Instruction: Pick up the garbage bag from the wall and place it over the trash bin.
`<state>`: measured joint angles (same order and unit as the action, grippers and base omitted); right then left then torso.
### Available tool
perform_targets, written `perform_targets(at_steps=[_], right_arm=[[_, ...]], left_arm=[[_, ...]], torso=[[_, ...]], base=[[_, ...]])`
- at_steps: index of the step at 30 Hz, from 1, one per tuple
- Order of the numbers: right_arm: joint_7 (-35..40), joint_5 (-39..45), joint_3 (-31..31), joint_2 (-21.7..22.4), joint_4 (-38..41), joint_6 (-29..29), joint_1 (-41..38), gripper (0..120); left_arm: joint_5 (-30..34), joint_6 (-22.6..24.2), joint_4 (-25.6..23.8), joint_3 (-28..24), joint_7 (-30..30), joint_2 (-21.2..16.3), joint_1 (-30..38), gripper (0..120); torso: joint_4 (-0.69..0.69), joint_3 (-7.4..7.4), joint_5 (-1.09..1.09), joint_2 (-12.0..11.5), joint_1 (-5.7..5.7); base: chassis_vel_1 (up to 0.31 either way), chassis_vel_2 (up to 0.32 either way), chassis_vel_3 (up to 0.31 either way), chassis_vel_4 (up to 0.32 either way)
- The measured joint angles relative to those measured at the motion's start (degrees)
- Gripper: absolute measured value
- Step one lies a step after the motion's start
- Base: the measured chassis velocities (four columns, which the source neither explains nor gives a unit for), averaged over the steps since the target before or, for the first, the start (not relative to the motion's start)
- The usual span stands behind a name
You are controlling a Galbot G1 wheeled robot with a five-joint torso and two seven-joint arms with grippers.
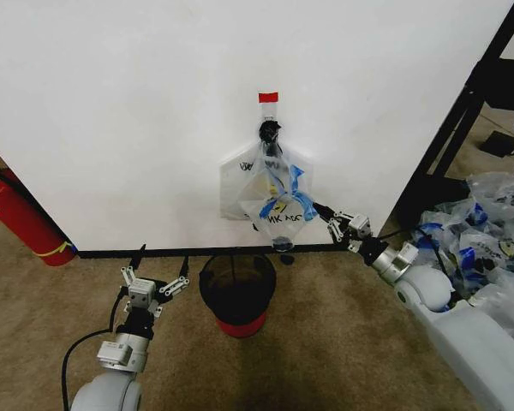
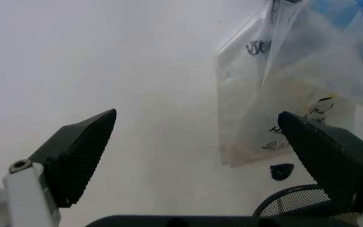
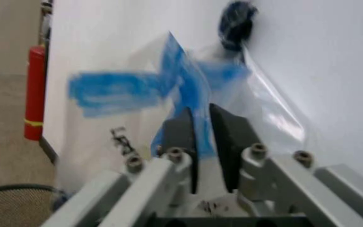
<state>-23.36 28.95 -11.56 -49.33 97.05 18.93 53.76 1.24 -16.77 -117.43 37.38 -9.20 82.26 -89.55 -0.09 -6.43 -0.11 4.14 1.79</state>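
Note:
The garbage bag point(image 1: 278, 205), crinkly whitish plastic with blue patches and black print, hangs from a hook under red tape point(image 1: 268, 97) on the white wall point(image 1: 137, 111). Straight below it on the carpet stands the trash bin point(image 1: 237, 289), black with a red base. My right gripper point(image 1: 321, 211) reaches in from the right and is just opening beside the bag's lower side; in the right wrist view its narrow gap point(image 3: 203, 137) shows blue-patched plastic point(image 3: 168, 85) behind it. My left gripper point(image 1: 161, 262) hovers open left of the bin, its two pads point(image 2: 81, 151) spread wide and facing the wall.
A second flat bag point(image 1: 233, 184) with dark lettering point(image 2: 257, 47) hangs behind the first. A red fire extinguisher point(image 1: 21, 214) stands at the wall's left end. A black frame point(image 1: 463, 111) and heaped clear bags with blue labels point(image 1: 480, 231) fill the right.

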Motion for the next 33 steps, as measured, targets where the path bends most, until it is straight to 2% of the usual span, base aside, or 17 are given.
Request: perform_targets(at_steps=[4, 6, 7, 11, 13, 15, 16, 19, 24, 29, 33], right_arm=[[0.9, -5.5, 0.0, 0.0, 1.0, 0.5, 0.0, 31], [1.2, -6.5, 0.0, 0.0, 1.0, 0.5, 0.0, 33], [1.9, -8.3, 0.0, 0.0, 1.0, 0.5, -0.1, 39], [3.8, -14.0, 0.5, -0.2, -0.1, 0.5, -1.0, 55], [4.4, -15.5, 0.6, -0.3, -0.4, 0.5, -1.3, 58], [5.5, -19.2, 1.1, -0.6, -0.8, 0.5, -1.9, 68], [5.6, -19.5, 1.2, -0.7, -0.8, 0.5, -1.9, 68], [6.9, -21.4, 2.6, -1.1, -1.1, 0.5, -3.0, 85], [7.2, -22.0, 3.6, -1.3, -1.4, 0.3, -3.4, 98], [7.3, -22.6, 3.7, -1.4, -1.5, -0.2, -3.2, 100], [8.2, -22.2, 3.6, -1.6, -1.4, 0.1, -2.7, 88]], left_arm=[[-0.1, -0.1, 0.0, 0.0, 0.0, 0.1, -0.1, 100], [-0.1, -0.1, 0.0, 0.0, 0.0, 0.1, -0.1, 100], [-0.2, -0.1, 0.0, 0.0, 0.0, 0.2, -0.1, 100], [-0.2, -0.3, 0.0, 0.0, 0.0, 0.3, -0.1, 100], [-0.2, -0.3, 0.0, 0.1, 0.0, 0.3, -0.1, 100], [-0.2, -0.4, 0.0, 0.2, 0.0, 0.2, -0.1, 100], [-0.2, -0.4, 0.0, 0.2, 0.0, 0.2, -0.1, 100], [-0.2, -0.4, 0.0, 0.3, 0.0, 0.1, -0.1, 100], [0.0, -0.4, 0.0, 0.4, 0.1, -0.1, -0.1, 100], [0.2, -0.5, -0.1, 0.6, 0.1, -0.3, -0.2, 100], [0.2, -0.5, -0.1, 0.5, 0.1, -0.3, -0.2, 100]], torso=[[0.00, 0.00, 0.00, 0.0, 0.00], [0.00, 0.00, 0.00, 0.0, 0.00], [-0.01, 0.00, 0.00, 0.0, 0.00], [0.00, -0.01, 0.00, 0.0, 0.00], [0.00, -0.01, 0.00, 0.0, 0.00], [0.00, -0.01, 0.00, 0.0, 0.00], [0.00, -0.01, 0.00, 0.0, 0.00], [0.00, -0.01, 0.00, 0.0, 0.00], [0.00, -0.01, 0.00, 0.0, 0.00], [0.00, -0.01, 0.00, 0.0, 0.00], [0.00, -0.01, 0.00, 0.0, 0.00]], base=[[0.000, 0.000, 0.000, 0.000], [0.000, 0.000, 0.000, 0.000], [0.000, 0.000, 0.000, 0.000], [0.000, 0.000, 0.000, 0.000], [0.000, 0.000, 0.000, 0.000], [0.000, 0.000, 0.000, 0.000], [0.000, 0.000, 0.000, 0.000], [0.000, 0.000, 0.000, 0.000], [0.000, 0.000, 0.000, 0.000], [0.000, 0.000, 0.000, 0.000], [0.000, 0.000, 0.000, 0.000]])
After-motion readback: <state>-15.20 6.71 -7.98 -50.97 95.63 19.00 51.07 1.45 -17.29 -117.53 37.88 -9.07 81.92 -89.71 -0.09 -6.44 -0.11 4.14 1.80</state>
